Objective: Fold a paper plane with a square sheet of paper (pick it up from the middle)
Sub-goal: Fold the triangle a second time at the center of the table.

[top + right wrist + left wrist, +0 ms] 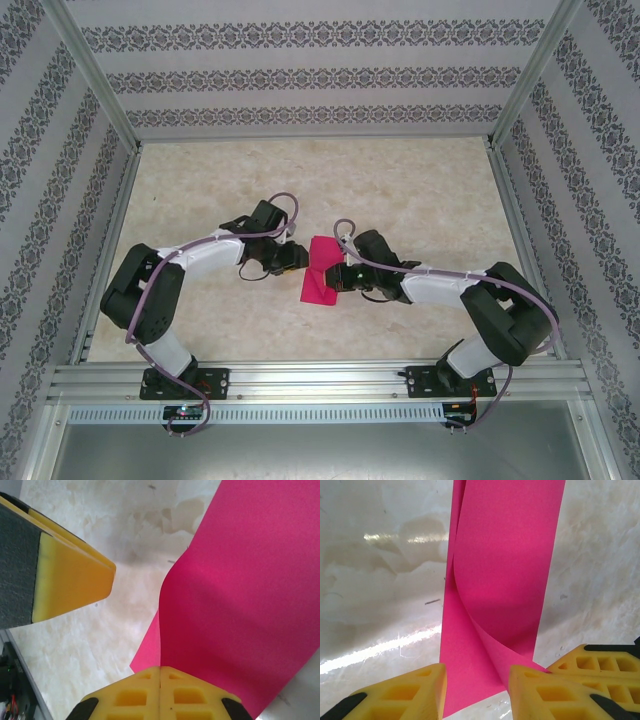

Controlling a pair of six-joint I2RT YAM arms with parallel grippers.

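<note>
Right pincer (pixel 160 670) clamped on paper (pixel 322 272) edge; left pincer (pixel 476 670) apart, straddling it; wide table (pixel 420 190) around.

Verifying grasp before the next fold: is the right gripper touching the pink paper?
Touching. In the right wrist view the right gripper has its fingers closed together, and the pink paper comes up out of the seam between them.

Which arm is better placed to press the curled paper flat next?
Probably left: the left gripper is open over the paper, free to press; the right gripper is shut on its edge.
</note>
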